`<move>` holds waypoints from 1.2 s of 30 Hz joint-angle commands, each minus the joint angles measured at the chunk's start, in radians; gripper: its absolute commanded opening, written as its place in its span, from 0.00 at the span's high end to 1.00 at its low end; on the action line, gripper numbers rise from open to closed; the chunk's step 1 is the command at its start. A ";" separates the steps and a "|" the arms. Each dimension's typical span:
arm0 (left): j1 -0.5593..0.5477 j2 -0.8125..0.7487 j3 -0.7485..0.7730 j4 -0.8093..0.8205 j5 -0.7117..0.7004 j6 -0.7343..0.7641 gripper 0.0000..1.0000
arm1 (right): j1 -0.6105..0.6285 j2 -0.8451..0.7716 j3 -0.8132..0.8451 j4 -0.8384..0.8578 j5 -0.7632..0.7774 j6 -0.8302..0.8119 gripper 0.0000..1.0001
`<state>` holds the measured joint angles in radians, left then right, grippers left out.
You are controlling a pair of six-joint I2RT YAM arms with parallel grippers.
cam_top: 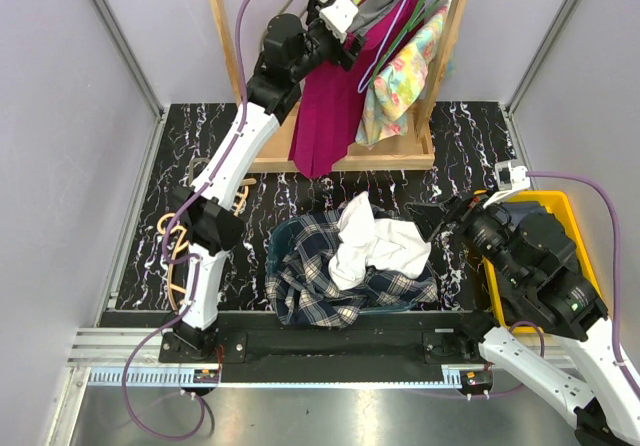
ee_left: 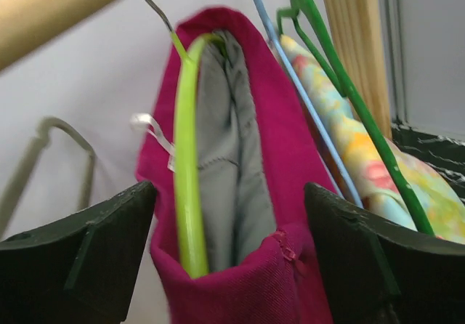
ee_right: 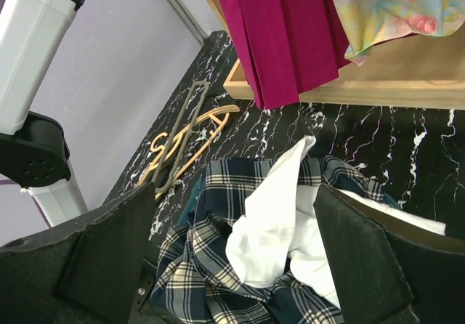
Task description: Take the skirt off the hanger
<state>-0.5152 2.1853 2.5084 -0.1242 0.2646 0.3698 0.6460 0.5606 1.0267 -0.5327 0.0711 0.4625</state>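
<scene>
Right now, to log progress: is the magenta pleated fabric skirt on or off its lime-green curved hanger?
On: the magenta pleated skirt has its waistband around the lime-green hanger and hangs from the wooden rack.

With jaws gaping, the left hand (ee_left: 229,187) is raised high, the right hand (ee_right: 234,192) a little lower.

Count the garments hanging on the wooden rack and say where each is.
2. The magenta skirt hangs on the left, framed by the open left gripper; the floral garment hangs just right of it. Others may be hidden behind.
</scene>
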 commanded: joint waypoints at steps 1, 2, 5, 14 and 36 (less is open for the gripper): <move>0.014 -0.033 -0.005 -0.071 0.061 -0.025 0.21 | 0.001 0.002 0.042 0.017 0.039 -0.015 0.03; 0.015 -0.033 -0.005 -0.078 0.067 -0.025 0.37 | 0.001 0.004 0.041 0.019 0.041 -0.010 0.03; 0.020 -0.044 -0.016 -0.077 0.073 -0.029 0.89 | 0.000 0.004 0.036 0.019 0.042 0.002 0.05; 0.024 -0.088 -0.030 -0.069 0.094 -0.025 1.00 | 0.001 0.031 0.038 0.039 0.024 -0.001 0.06; 0.023 -0.312 0.012 0.367 -0.105 -0.066 1.00 | 0.001 0.110 -0.031 0.155 -0.070 -0.015 0.07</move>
<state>-0.4885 2.0426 2.4603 -0.1101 0.1825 0.2806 0.6460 0.6525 0.9974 -0.4416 0.0292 0.4599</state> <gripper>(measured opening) 0.206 0.930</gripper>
